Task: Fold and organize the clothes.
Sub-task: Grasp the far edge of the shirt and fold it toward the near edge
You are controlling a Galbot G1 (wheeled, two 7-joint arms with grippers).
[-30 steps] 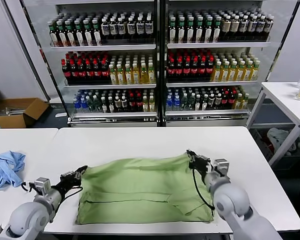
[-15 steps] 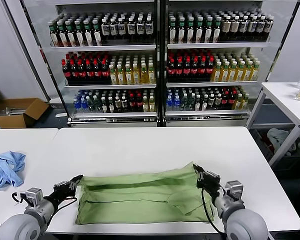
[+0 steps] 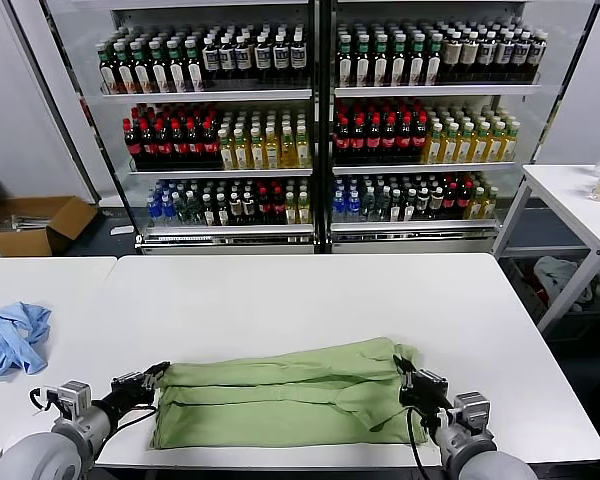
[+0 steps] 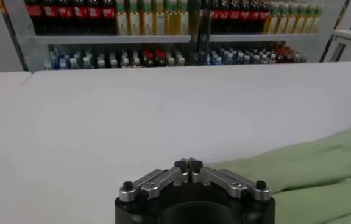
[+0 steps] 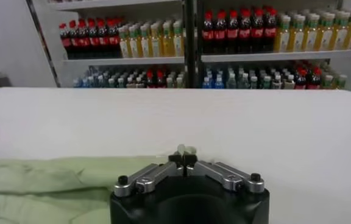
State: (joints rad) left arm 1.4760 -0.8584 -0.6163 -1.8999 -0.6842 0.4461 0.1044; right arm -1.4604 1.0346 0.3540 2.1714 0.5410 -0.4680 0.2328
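Note:
The clothes, a light green shirt (image 3: pixel 280 405), lie folded into a long band along the front edge of the white table (image 3: pixel 300 290). My left gripper (image 3: pixel 158 372) is shut at the band's left end; in the left wrist view its tips (image 4: pixel 188 163) meet beside the green cloth (image 4: pixel 309 164), and no cloth shows between them. At the band's right end my right gripper (image 3: pixel 404 372) is also shut. In the right wrist view a small pale tuft of cloth sticks out past its tips (image 5: pixel 184 157), with the shirt (image 5: pixel 53 176) lying alongside.
A crumpled sky-blue garment (image 3: pixel 12 338) lies on the neighbouring table at the left. Drink coolers full of bottles (image 3: pixel 320 130) stand behind the table. A second white table (image 3: pixel 580 195) is at the far right, a cardboard box (image 3: pixel 35 222) on the floor at the left.
Both grippers have pulled the shirt's far edge toward the table's front edge, folding it over. The broad spread of cloth has become a narrow band.

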